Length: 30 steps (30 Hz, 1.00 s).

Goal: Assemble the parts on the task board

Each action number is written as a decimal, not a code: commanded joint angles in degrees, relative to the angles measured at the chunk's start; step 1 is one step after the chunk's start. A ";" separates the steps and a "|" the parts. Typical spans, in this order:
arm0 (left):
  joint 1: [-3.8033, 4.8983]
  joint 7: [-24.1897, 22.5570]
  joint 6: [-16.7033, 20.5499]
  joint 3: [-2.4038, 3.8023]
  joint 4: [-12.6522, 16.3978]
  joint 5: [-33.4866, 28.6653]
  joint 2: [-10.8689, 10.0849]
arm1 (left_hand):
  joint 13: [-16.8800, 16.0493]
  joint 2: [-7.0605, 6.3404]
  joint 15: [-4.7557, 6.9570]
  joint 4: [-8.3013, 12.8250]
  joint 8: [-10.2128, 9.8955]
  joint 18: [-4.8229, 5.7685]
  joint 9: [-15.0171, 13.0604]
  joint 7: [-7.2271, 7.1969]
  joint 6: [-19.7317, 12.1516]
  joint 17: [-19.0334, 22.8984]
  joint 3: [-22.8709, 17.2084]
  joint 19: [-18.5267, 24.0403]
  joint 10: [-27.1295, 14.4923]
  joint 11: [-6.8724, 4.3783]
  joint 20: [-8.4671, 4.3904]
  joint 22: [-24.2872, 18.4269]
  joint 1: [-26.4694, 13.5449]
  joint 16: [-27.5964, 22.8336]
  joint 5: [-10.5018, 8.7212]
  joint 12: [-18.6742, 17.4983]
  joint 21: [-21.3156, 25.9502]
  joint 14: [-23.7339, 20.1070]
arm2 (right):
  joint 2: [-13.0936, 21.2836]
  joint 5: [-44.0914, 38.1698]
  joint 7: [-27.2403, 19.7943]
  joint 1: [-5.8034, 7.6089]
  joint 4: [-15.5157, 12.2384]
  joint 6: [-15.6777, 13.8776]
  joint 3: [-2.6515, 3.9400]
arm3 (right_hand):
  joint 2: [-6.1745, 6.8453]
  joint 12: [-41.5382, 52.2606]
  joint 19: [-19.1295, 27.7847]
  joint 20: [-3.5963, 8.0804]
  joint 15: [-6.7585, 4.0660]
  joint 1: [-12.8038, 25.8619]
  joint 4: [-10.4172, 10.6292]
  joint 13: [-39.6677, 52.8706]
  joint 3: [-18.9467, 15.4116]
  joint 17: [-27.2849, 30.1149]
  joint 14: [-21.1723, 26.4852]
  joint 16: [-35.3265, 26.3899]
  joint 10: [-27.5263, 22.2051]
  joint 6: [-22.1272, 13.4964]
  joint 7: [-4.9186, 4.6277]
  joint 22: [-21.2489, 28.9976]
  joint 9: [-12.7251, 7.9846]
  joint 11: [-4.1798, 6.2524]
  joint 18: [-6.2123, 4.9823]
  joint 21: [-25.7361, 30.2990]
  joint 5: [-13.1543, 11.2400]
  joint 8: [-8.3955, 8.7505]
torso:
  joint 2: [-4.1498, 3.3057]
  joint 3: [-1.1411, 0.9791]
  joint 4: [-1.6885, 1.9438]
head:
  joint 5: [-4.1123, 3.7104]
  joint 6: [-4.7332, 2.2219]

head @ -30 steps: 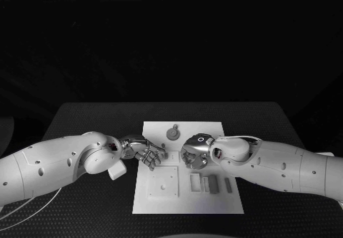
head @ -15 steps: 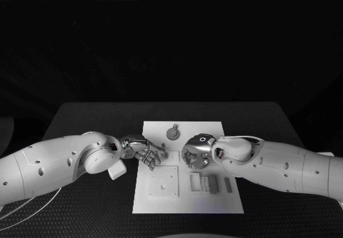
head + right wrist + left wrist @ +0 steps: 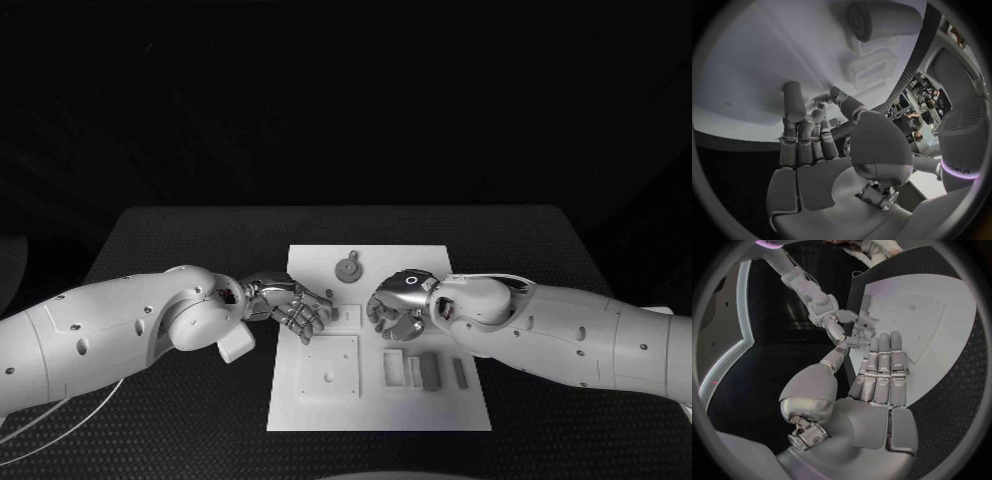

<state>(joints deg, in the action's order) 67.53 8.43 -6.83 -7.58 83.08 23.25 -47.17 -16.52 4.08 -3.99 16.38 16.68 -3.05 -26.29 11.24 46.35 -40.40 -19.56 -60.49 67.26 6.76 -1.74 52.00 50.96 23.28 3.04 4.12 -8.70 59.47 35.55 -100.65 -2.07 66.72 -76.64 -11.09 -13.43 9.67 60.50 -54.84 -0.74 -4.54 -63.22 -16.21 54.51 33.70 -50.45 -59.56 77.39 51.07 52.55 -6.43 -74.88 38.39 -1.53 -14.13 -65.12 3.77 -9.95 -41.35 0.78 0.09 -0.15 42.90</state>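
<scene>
Two hands meet over the task board point(image 3: 378, 415): left hand point(image 3: 296, 306) fingers close together, empty; right hand point(image 3: 395, 304) curled, contents unclear.

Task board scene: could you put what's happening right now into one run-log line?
left hand: open, over board left edge | right hand: fingers curled, contents unclear | round part: on board, untouched

The black table point(image 3: 173, 235) carries the white task board point(image 3: 378, 408), lying apparently flat at its middle.
</scene>
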 commanded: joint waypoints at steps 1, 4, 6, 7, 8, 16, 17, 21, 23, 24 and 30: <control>0.00 -0.38 -0.91 0.01 0.06 0.06 0.17 | -0.08 0.18 0.06 0.22 0.25 -1.15 0.05 0.02 -0.17 -0.06 0.25 0.22 0.08 -0.14 0.03 0.07 0.61 -0.31 -0.11 0.07 -0.01 0.35 | 0.31 -0.26 0.74 -0.42 0.51 1.69 -0.38 | -0.40 0.35 0.47 0.02 0.15 -0.94 -0.24 -0.13 0.09 0.09 0.25 -0.31 -0.19 -1.62 -1.24 0.04 -3.53 -0.06 -0.87 0.28 0.12 0.23 | -0.01 0.00 0.00 | -0.07 0.04; 0.00 -0.37 -0.88 0.01 0.11 0.06 0.17 | -0.08 0.19 0.06 0.22 0.26 -1.15 0.05 0.02 -0.17 -0.07 0.25 0.22 0.08 -0.14 0.03 0.07 0.63 -0.31 -0.11 0.07 -0.02 0.36 | 0.16 -0.26 0.69 -0.42 0.60 1.77 -0.38 | -1.62 0.67 0.47 0.06 0.21 -1.98 -0.39 -0.33 0.20 0.09 0.19 -0.11 -0.17 0.21 -1.38 -0.08 -3.41 -0.14 -0.87 0.14 0.10 -0.85 | -0.02 -0.01 0.01 | -0.11 0.04; 0.00 -0.37 -0.86 0.01 0.09 0.06 0.16 | -0.09 0.19 0.06 0.21 0.26 -1.15 0.05 0.03 -0.17 -0.08 0.25 0.21 0.08 -0.14 0.03 0.07 0.65 -0.32 -0.11 0.07 -0.02 0.36 | 0.02 -0.35 0.62 -0.42 0.57 2.30 -0.38 | -3.06 1.02 0.43 0.02 0.19 -2.27 -0.33 -0.60 0.08 0.11 0.10 0.07 0.01 2.40 -1.29 -0.22 -3.21 -0.08 -0.87 -0.03 0.10 -2.07 | -0.02 -0.01 0.02 | -0.09 0.07; 0.00 -0.38 -0.85 0.01 0.08 0.06 0.15 | -0.09 0.19 0.06 0.21 0.26 -1.15 0.06 0.03 -0.17 -0.08 0.25 0.22 0.08 -0.14 0.03 0.07 0.66 -0.32 -0.11 0.07 -0.02 0.36 | -0.05 -0.37 0.60 -0.42 0.61 2.38 -0.39 | -3.67 1.12 0.40 -0.01 0.10 -2.20 -0.31 -0.72 0.03 0.12 0.04 0.14 0.10 3.15 -1.12 -0.27 -3.14 0.04 -0.87 -0.09 0.10 -2.48 | -0.02 0.00 0.02 | -0.12 0.08; 0.00 -0.38 -0.85 0.01 0.09 0.06 0.15 | -0.09 0.19 0.06 0.21 0.26 -1.15 0.06 0.03 -0.17 -0.08 0.25 0.21 0.08 -0.14 0.03 0.07 0.66 -0.32 -0.11 0.07 -0.02 0.36 | -0.11 -0.42 0.60 -0.42 0.69 2.52 -0.39 | -4.36 1.21 0.37 -0.03 -0.01 -2.04 -0.27 -0.84 -0.01 0.13 -0.03 0.21 0.21 3.80 -0.92 -0.31 -3.06 0.18 -0.87 -0.15 0.10 -2.85 | -0.01 0.01 0.02 | -0.15 0.09; 0.00 -0.36 -0.93 0.01 0.12 0.09 0.13 | -0.10 0.21 0.06 0.23 0.26 -1.15 0.06 0.03 -0.18 -0.11 0.24 0.21 0.08 -0.14 0.03 0.07 0.78 -0.35 -0.11 0.07 -0.02 0.38 | -0.25 -1.36 0.72 -0.44 1.33 4.16 -0.39 | -9.47 1.55 0.32 0.07 -0.66 -1.71 -0.42 -1.64 0.34 0.24 -0.53 0.50 0.93 5.68 -0.16 -0.61 -2.77 0.89 -0.87 -0.51 0.15 -4.08 | -0.02 0.02 0.04 | -0.22 0.21; 0.00 -0.36 -0.93 0.01 0.12 0.09 0.13 | -0.10 0.21 0.06 0.23 0.26 -1.15 0.07 0.03 -0.18 -0.12 0.24 0.21 0.08 -0.14 0.03 0.07 0.79 -0.35 -0.11 0.07 -0.02 0.38 | -0.26 -1.52 0.81 -0.44 1.36 4.45 -0.40 | -8.96 1.51 0.33 0.08 -0.73 -2.48 0.24 -1.86 2.41 0.32 -0.62 0.46 1.07 5.83 -0.05 -0.51 -2.79 0.85 -0.87 -0.35 0.39 -4.16 | -0.02 0.02 0.03 | -0.23 0.25; 0.00 -0.35 -0.94 0.01 0.12 0.10 0.12 | -0.10 0.21 0.06 0.23 0.26 -1.15 0.07 0.03 -0.18 -0.13 0.24 0.21 0.08 -0.14 0.03 0.07 0.81 -0.36 -0.11 0.07 -0.02 0.38 | -0.29 -2.12 0.96 -0.47 1.34 5.00 -0.40 | -7.39 1.64 -0.18 -0.02 -0.73 -2.41 2.12 -2.41 7.86 0.48 -0.94 0.46 1.38 6.04 -0.09 -0.54 -2.89 0.96 -0.87 -0.51 0.24 -4.34 | -0.01 0.02 0.03 | -0.24 0.31; 0.00 -0.34 -0.93 0.01 0.13 0.12 0.10 | -0.10 0.20 0.06 0.23 0.26 -1.15 0.07 0.03 -0.19 -0.13 0.25 0.21 0.08 -0.14 0.03 0.07 0.84 -0.37 -0.11 0.07 -0.02 0.38 | -0.33 -2.25 1.01 -0.52 1.32 5.11 -0.40 | -7.19 1.72 -0.25 0.01 -0.74 -2.27 2.08 -2.46 8.11 0.48 -1.01 0.51 1.45 6.13 -0.06 -0.58 -2.86 0.98 -0.87 -0.59 0.22 -4.44 | -0.01 0.00 0.02 | -0.20 0.41; 0.00 -0.34 -0.95 0.01 0.13 0.21 0.10 | -0.10 0.20 0.06 0.23 0.26 -1.15 0.07 0.03 -0.19 -0.14 0.25 0.21 0.08 -0.14 0.03 0.07 0.84 -0.37 -0.11 0.07 -0.03 0.38 | -0.34 -2.47 1.11 -0.56 1.27 5.08 -0.40 | -7.08 1.76 -0.29 0.02 -0.75 -2.21 2.04 -2.48 8.23 0.48 -1.06 0.53 1.49 6.19 -0.04 -0.60 -2.84 1.00 -0.87 -0.63 0.21 -4.49 | -0.02 -0.01 0.01 | -0.21 0.40; 0.00 -0.33 -0.89 0.01 0.15 0.43 0.07 | -0.11 0.18 0.06 0.23 0.27 -1.15 0.08 0.03 -0.19 -0.15 0.26 0.22 0.08 -0.14 0.03 0.07 0.89 -0.39 -0.11 0.07 -0.03 0.39 | -0.53 -3.79 2.70 -0.76 0.54 4.82 -0.42 | -5.02 2.04 -0.89 0.21 -0.89 -1.20 2.39 -2.78 8.60 0.54 -1.58 0.70 1.98 6.35 0.01 -0.63 -2.77 1.10 -0.87 -0.95 0.15 -4.75 | -0.01 -0.01 -0.01 | -0.21 0.41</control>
<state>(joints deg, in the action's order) 67.53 8.45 -6.92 -7.58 83.10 23.34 -47.17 -16.56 4.31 -3.99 16.38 16.67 -3.57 -26.30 11.24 46.35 -40.49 -19.57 -60.50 67.26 6.75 -1.73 52.00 51.19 23.28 3.04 4.12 -8.70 59.47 34.91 -101.82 -1.60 66.72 -76.24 -10.32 -13.24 4.24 62.26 -55.39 -0.43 -5.41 -64.30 -14.04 51.77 42.34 -49.88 -60.65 77.86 52.65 58.64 -6.38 -74.92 35.57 -0.40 -14.59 -65.80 4.00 -14.84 -41.36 0.78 0.10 -0.37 43.31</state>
